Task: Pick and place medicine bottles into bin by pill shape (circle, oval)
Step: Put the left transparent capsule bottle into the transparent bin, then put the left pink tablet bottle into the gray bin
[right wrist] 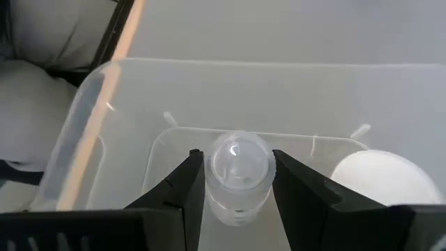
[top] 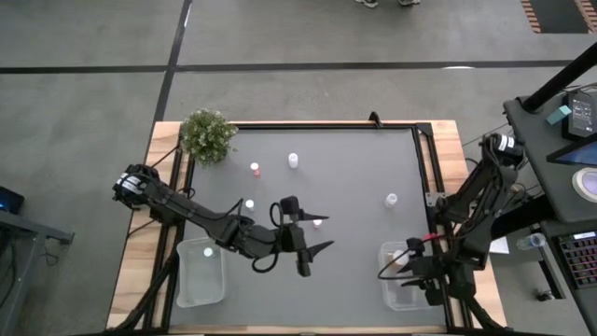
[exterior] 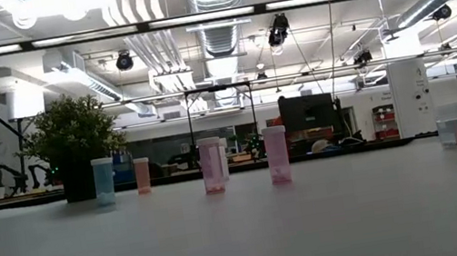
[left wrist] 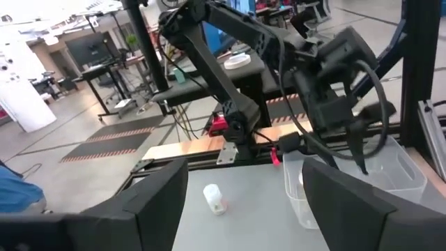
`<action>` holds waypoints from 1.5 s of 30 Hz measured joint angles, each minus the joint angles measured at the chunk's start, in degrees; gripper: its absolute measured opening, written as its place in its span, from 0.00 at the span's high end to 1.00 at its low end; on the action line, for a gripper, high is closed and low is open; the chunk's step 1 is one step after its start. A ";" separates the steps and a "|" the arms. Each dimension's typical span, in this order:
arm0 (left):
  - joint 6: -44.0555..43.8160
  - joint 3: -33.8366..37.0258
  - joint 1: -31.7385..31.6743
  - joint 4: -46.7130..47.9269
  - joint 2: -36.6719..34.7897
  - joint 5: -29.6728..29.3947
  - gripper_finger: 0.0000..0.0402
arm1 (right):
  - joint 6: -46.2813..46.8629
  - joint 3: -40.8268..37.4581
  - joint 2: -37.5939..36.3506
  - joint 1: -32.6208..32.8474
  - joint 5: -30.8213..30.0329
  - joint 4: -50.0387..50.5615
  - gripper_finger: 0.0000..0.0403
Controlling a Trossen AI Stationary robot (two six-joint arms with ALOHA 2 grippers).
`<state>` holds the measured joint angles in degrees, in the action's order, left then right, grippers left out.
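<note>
Several small white-capped medicine bottles stand upright on the grey table: two at the far side (top: 255, 169) (top: 293, 161), one mid-left (top: 249, 204), one at the right (top: 391, 199) and a pinkish one (top: 317, 222) beside my left gripper's far finger. My left gripper (top: 326, 233) is open and empty near the table's middle, pointing right; its wrist view shows the right-hand bottle (left wrist: 214, 199). My right gripper (top: 406, 265) is over the right clear bin (top: 415, 297), shut on a bottle (right wrist: 237, 166). Another white-capped bottle is in that bin. My right gripper pinches the bottle's body just under its cap (right wrist: 237, 195) between its two fingers, one on each side. The fingers point down from above. The bottle is upright, cap up, inside the bin's walls; whether its base touches the bin floor, I cannot tell.
A left clear bin (top: 191, 289) at the near left holds one bottle (top: 207, 250). A green potted plant (top: 207, 135) stands at the far left corner. In the low view, several bottles (exterior: 211, 165) (exterior: 277, 154) stand in a row beside the plant (exterior: 75, 148).
</note>
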<state>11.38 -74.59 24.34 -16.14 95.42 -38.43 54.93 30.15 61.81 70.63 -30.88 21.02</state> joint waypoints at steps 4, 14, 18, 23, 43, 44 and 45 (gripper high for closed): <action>0.02 0.00 -0.42 0.01 -0.15 0.02 0.35 | -0.53 -1.43 1.32 0.00 -0.76 -4.02 0.67; 0.01 0.00 -1.52 -0.13 -0.26 0.02 0.35 | -0.05 -1.24 3.14 -0.02 -0.76 -5.05 0.55; 0.00 0.00 -1.62 -0.12 -0.26 0.02 0.35 | -0.43 0.16 3.14 -0.02 -0.76 -2.93 0.50; -0.01 0.00 -1.67 -0.07 -0.26 0.02 0.35 | -0.47 3.61 2.76 -0.02 -0.76 3.21 0.49; -6.40 3.12 -1.38 23.90 -6.44 4.08 0.35 | -9.65 24.65 1.44 -20.24 -9.80 23.43 0.58; -7.18 3.84 -1.38 25.20 -6.77 4.28 0.35 | -11.64 25.03 1.42 -21.46 -9.91 23.38 0.58; -8.35 4.50 -1.38 27.03 -7.25 4.49 0.35 | -13.66 25.25 1.38 -22.57 -10.25 23.26 0.58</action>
<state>3.03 -70.08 22.96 10.89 88.17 -33.94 41.27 55.40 63.19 48.06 -41.13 44.28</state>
